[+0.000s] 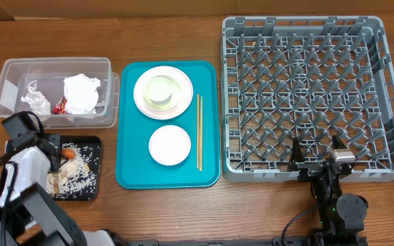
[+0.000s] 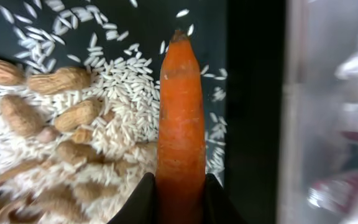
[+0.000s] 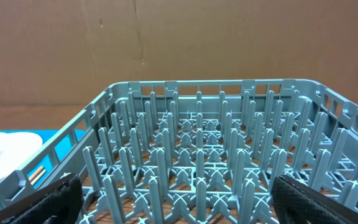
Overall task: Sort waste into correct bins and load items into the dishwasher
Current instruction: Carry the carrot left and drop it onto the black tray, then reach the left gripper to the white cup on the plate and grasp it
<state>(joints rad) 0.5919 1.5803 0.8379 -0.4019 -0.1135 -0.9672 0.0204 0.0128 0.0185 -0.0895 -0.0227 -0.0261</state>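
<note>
**Inspector:** Left side, please.

**Operator:** I see the left gripper (image 2: 180,186) with fingers narrow, clamped on the orange carrot piece (image 2: 180,118). It is over the black tray (image 1: 96,145), left of the teal tray (image 1: 128,157). Under it lie peanuts (image 2: 58,81) and rice scraps (image 2: 126,93). I cannot tell whether the carrot touches them.

**Inspector:** Right side?

**Operator:** The right gripper (image 3: 179,202) has its fingers wide, holding nothing — at the near edge of the grey dish rack (image 1: 306,96), right of the teal tray. The chopsticks (image 1: 199,133) lie on the teal tray.
</note>
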